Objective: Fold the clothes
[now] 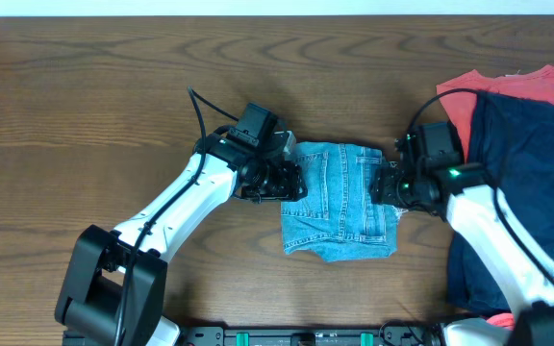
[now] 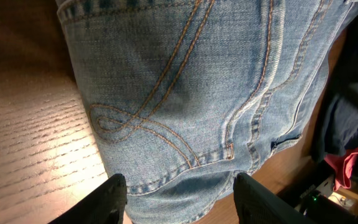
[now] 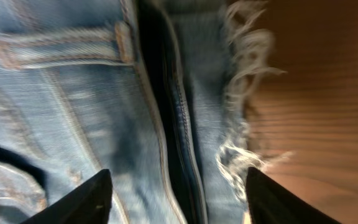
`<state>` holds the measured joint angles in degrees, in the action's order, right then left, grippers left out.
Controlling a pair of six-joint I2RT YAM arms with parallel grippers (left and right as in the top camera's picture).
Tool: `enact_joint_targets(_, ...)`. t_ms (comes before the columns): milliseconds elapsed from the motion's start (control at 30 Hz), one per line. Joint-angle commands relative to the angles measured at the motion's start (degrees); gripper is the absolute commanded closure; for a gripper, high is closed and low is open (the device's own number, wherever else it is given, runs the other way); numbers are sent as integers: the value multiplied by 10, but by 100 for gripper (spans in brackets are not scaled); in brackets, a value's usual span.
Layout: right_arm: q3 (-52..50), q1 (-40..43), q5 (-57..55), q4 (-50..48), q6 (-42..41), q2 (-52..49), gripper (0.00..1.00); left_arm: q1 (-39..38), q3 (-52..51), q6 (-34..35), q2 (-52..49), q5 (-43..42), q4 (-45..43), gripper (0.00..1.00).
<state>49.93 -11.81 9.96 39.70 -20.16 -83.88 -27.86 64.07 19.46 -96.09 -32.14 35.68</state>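
Observation:
The clothes, a pair of light-blue jeans point(image 1: 339, 202), lie folded into a compact rectangle at the table's middle, with a stitched back pocket facing up. My left gripper point(image 1: 291, 180) is at their left edge. In the left wrist view its fingers stand apart on either side of a folded denim edge point(image 2: 185, 93), and the gripper point(image 2: 179, 186) is open. My right gripper point(image 1: 385, 185) is at the jeans' right edge. In the right wrist view it point(image 3: 179, 180) is open over a seam and frayed whitish hem point(image 3: 241, 93), clamping nothing.
A dark navy garment point(image 1: 527, 183) lies at the right, under my right arm, with a red-orange garment point(image 1: 508, 91) beneath its far edge. Both also show at the right of the left wrist view. Bare wooden table point(image 1: 85, 115) lies to the left and behind.

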Motion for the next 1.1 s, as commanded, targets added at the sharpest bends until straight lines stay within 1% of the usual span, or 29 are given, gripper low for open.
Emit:
enact_joint_targets(0,-7,7,71,-10,53,-49,39,1,8,-10,5,7,3,43)
enact_joint_targets(100,-7,7,132,-32,91,-87,53,1,8,-10,5,7,3,43)
enact_joint_targets(167,-7,7,160,-46,105,-102,66,1,8,-10,5,7,3,43)
enact_joint_targets(300,-4,10,164,-53,111,-98,87,1,8,-10,5,7,5,43)
enact_joint_targets(367,5,17,164,-40,113,-84,99,1,8,-10,5,7,6,43)
enact_joint_targets(567,61,47,163,55,115,8,99,1,8,-16,5,7,8,43)
enact_joint_targets(633,73,51,150,78,104,41,99,1,8,-16,5,7,8,43)
enact_joint_targets(700,77,51,113,101,68,74,99,1,8,-16,5,7,8,43)
enact_joint_targets(800,76,51,46,148,8,99,99,1,8,-16,5,7,8,43)
enact_joint_targets(900,65,51,-7,189,-29,94,99,1,8,-16,5,7,8,43)
enact_joint_targets(1067,5,51,-99,216,-153,64,99,1,8,-16,5,7,8,43)
